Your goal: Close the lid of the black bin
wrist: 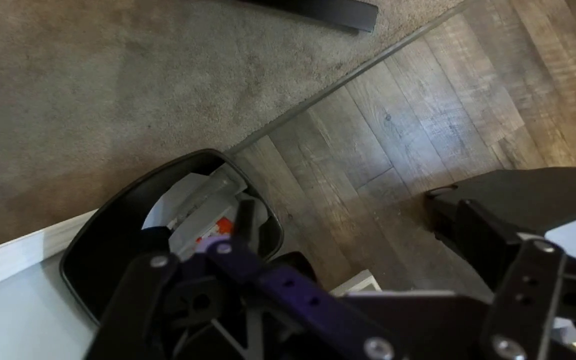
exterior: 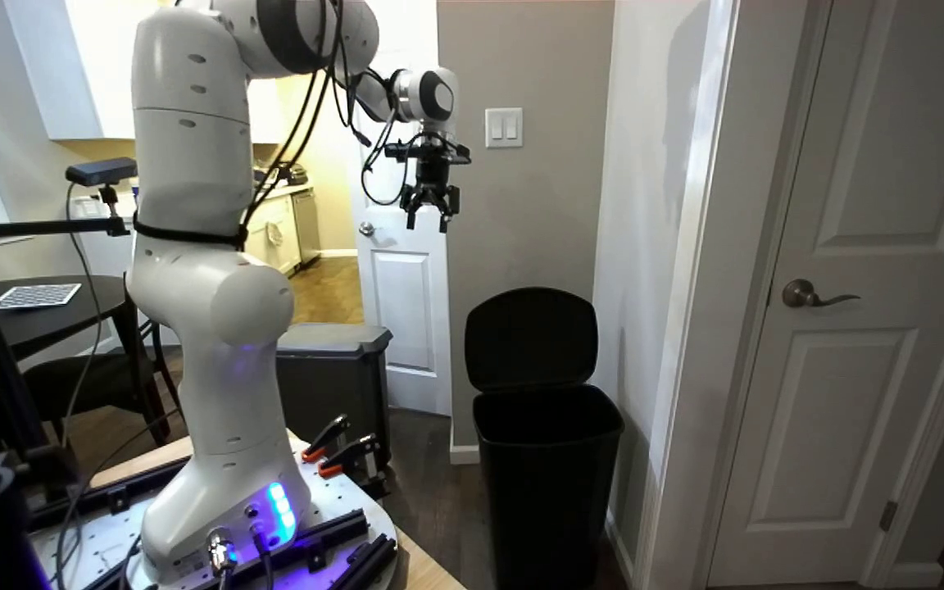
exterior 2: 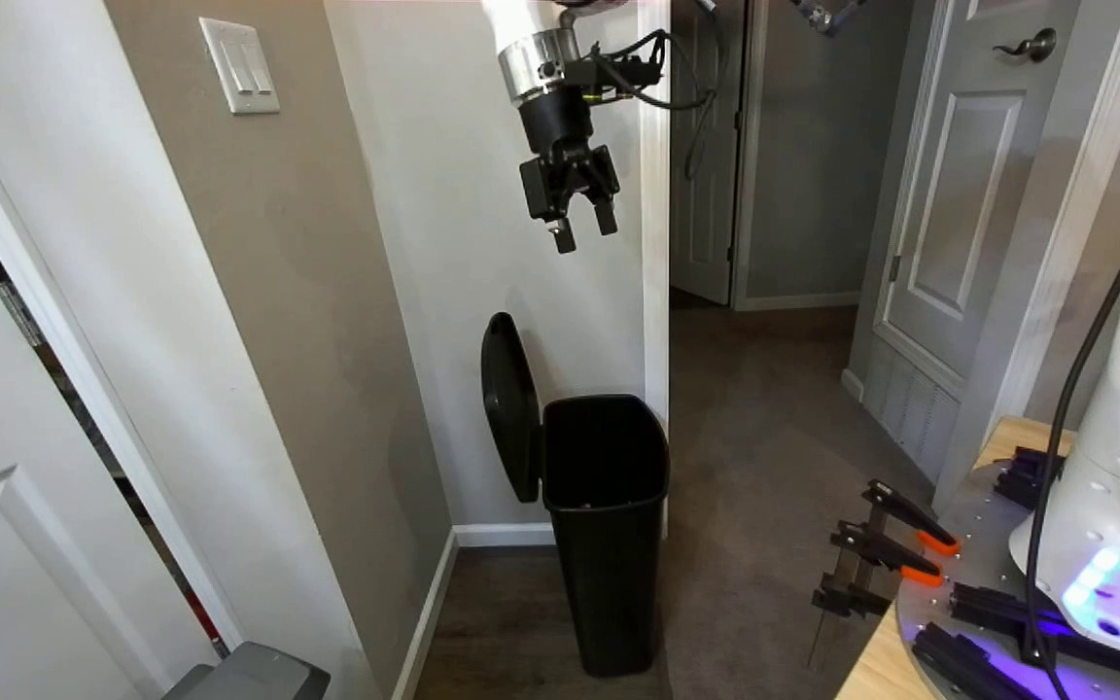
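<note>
The black bin (exterior: 550,508) stands on the floor by the wall corner, its top uncovered; it also shows in an exterior view (exterior 2: 609,593) and the wrist view (wrist: 100,255). Pale items and something red lie inside it. The lid (exterior: 531,338) stands raised, roughly upright, at the bin's rear edge; it also shows in an exterior view (exterior 2: 509,408). In the wrist view a small part of the lid (wrist: 295,264) shows beside the bin, mostly hidden by the gripper. My gripper (exterior: 428,220) is open and empty, pointing down, well above the bin and lid (exterior 2: 586,231) and touching neither.
A grey box-like object (exterior: 333,369) stands on the floor behind the arm. The beige wall (exterior: 525,221) and the white wall (exterior 2: 443,243) meet close behind the bin. Clamps (exterior 2: 886,544) stick out from the robot's table edge. A white door (exterior: 402,303) stands left of the wall.
</note>
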Robot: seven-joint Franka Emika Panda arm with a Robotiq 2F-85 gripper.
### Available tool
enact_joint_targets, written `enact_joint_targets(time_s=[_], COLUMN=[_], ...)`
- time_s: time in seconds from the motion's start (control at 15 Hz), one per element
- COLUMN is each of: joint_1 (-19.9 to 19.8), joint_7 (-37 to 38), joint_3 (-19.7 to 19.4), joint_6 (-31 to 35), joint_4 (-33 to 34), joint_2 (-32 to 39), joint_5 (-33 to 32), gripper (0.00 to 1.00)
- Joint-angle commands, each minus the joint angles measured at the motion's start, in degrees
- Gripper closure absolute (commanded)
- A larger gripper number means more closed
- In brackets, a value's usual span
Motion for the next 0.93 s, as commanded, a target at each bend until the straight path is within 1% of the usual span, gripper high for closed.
enact_joint_targets(time_s=[0.0, 0.27, 0.33, 0.47, 0.6, 0.67, 0.87], joint_1=[0.22, 0.93, 1.17, 1.26, 0.73, 0.84, 0.89], joint_7=[3.56, 11.44, 13.82, 17.02, 16.65, 14.95, 15.07], joint_3=[-2.79, -6.18, -6.93, -8.05, -8.32, -8.26, -8.66], joint_6=[3.42, 9.80, 10.32, 9.15, 6.49, 8.98, 7.87], joint_4=[6.11, 10.62, 12.21, 15.89, 19.47, 15.45, 18.39], joint_2=[5.27, 9.06, 10.18, 12.55, 14.87, 12.27, 14.50], joint_5=[-2.53, -6.02, -7.02, -7.40, -4.89, -5.66, -5.44], gripper=[0.00, 0.00, 0.00, 0.00, 0.00, 0.00, 0.00])
